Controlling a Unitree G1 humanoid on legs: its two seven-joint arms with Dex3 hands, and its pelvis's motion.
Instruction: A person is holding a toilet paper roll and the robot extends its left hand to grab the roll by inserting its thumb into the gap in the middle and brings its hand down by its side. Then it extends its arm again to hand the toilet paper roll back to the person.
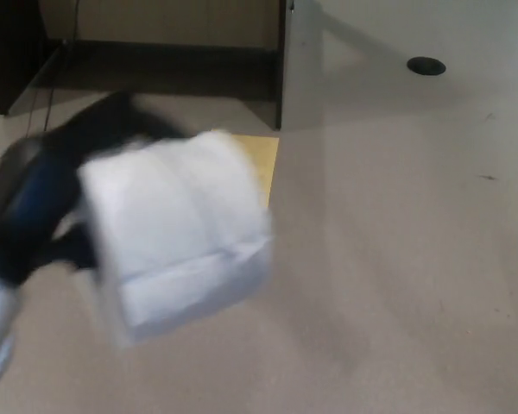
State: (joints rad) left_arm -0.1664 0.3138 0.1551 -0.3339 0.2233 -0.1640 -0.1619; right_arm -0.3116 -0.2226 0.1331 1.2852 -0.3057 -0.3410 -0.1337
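Soft even light, heavy motion blur

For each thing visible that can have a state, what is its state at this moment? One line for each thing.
White toilet paper roll: held by the left hand, off the floor, blurred by motion.
Black left hand: shut on the toilet paper roll, at picture left.
Right hand: not in view.
Yellow flat sheet: lying on the floor, partly hidden behind the roll.
Small round black disc: lying on the floor, far right.
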